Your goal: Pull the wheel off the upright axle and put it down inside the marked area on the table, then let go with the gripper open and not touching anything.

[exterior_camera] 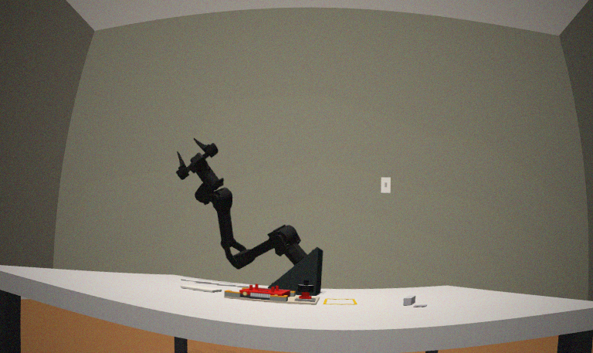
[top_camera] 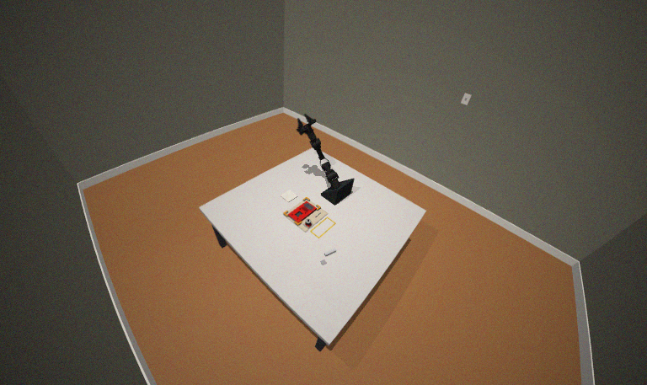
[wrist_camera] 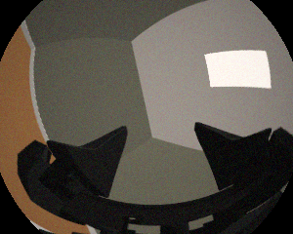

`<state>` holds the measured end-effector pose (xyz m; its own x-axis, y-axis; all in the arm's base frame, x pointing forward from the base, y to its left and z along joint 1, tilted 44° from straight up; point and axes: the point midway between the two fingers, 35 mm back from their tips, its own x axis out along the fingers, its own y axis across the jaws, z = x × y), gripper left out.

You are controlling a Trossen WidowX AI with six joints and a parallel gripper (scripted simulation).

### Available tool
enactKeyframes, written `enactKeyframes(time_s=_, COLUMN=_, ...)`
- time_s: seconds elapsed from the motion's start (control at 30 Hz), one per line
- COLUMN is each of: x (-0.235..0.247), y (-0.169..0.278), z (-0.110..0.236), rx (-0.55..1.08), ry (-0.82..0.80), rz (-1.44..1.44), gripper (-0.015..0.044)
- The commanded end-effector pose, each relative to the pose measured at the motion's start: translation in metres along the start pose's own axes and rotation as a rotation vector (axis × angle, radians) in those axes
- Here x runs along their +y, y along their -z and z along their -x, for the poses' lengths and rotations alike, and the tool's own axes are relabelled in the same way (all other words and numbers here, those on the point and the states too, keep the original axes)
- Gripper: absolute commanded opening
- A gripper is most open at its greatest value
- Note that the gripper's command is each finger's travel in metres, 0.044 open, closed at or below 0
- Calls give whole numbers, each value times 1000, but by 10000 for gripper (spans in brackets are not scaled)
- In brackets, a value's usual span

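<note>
Arm reared up and back from its base, gripper high above the table, pointing up toward wall and ceiling; wrist view shows only room surfaces between the fingers

Fingers spread near their widest, nothing held

Wheel: small dark disc, apparently on its axle at the near end of the tan board, beside the red block. Marked area, a yellow outline, lies just beside the board toward the two small grey pieces

Risks, as judged from here:
- long descent from a pose facing away; a poor approach could strike the red block or the board's edge
- wheel is small and close to the board; fingers off-centre could pinch the axle or slip off the rim
- pulling at a tilt may jam the wheel on the axle or drag the board
- marked area sits close by; release too early and the wheel may roll across the outline
</note>
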<state>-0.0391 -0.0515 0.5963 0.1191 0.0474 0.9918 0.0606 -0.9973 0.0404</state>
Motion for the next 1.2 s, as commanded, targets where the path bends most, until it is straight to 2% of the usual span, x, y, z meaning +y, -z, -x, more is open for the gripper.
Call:
enactKeyframes(time_s=0.0, x=-1, y=-2, z=0, rx=-4, ry=2, rz=4, gripper=374)
enactKeyframes(time_s=0.1, x=-22, y=-28, z=-4, rx=-64, ry=28, rz=61, gripper=300)
enactKeyframes(time_s=0.37, x=-80, y=-109, z=-16, rx=-297, ry=196, rz=283, gripper=300)
enactKeyframes(time_s=0.6, x=-130, y=-197, z=-6, rx=-524, ry=401, rz=529, gripper=300)
enactKeyframes(time_s=0.87, x=-174, y=-295, z=34, rx=-745, ry=701, rz=792, gripper=300)
enactKeyframes(time_s=1.17, x=-200, y=-396, z=110, rx=-940, ry=1123, rz=1065, gripper=300)
